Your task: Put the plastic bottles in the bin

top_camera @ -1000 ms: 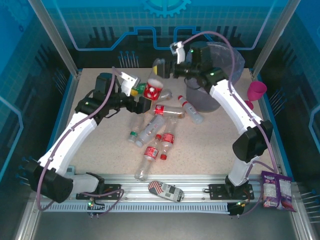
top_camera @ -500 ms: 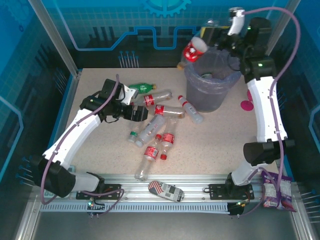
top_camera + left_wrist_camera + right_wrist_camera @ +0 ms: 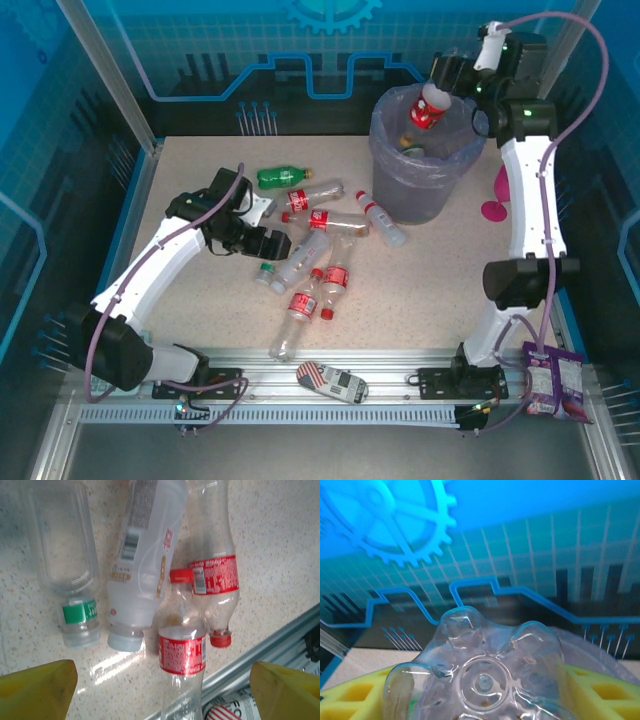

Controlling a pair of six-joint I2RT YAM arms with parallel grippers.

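- Release is the step in hand on the right side: the right claw [image 3: 437, 88] pinches a red-labelled bottle [image 3: 427, 106] by its base end and holds it over the mouth of the bin [image 3: 410, 195], cap end pointing down into it.
- In the right wrist view, the clear bottom of the red-labelled bottle [image 3: 485, 680] sits between the two yellow pads [image 3: 350, 697], so the grip looks centred and firm.
- To do this step well, the right claw should spread only while the bottle hangs well inside the rim and not above the edge of the lilac bag [image 3: 478, 128]. From above, the bottle seems to hang over the far part of the opening, so a small move toward the middle seems safer.
- The bottle already points downward, so a plain opening of the fingers should let it drop straight. No throw seems needed.
- The left claw [image 3: 266, 243] hovers low over the heap of plastic bottles [image 3: 310, 250] on the bench [image 3: 180, 170], with its fingers [image 3: 37, 690] spread wide and nothing between them.
- Below it lie a bottle with a green band [image 3: 75, 612], a milky bottle [image 3: 145, 565] and two red-label bottles [image 3: 182, 655]. They lie close, some touching, so the left claw should take one at the side of the group and close across its body only.
- A green bottle [image 3: 281, 177] lies at the far side of the heap.
- A pink cup [image 3: 513, 185] stands beside the bin and is not to be taken.
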